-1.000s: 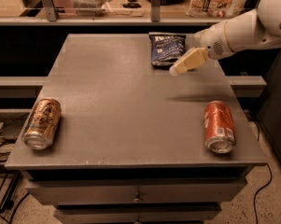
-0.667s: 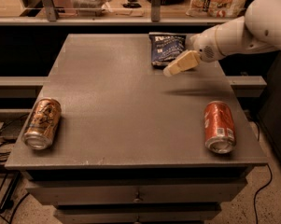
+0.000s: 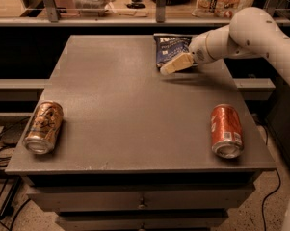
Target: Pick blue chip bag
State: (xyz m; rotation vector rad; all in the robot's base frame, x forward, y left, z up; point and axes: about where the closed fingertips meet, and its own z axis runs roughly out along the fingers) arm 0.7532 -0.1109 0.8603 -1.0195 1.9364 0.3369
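Just beyond the gripper [image 3: 176,64], toward the far edge of the table [image 3: 125,105], the blue chip bag [image 3: 169,48] is found lying with its long axis running away from the camera; the gripper's tip is seen over the bag's near edge. Whether the gripper is released or clenched cannot be told. White lettering is seen on the bag but cannot be read.

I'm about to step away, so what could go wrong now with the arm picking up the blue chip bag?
The blue chip bag lies at the far edge of the table, so a push from the gripper, which is at the bag's near side, might slide it off the back. Lying low, the bag may also slip from the grasp.
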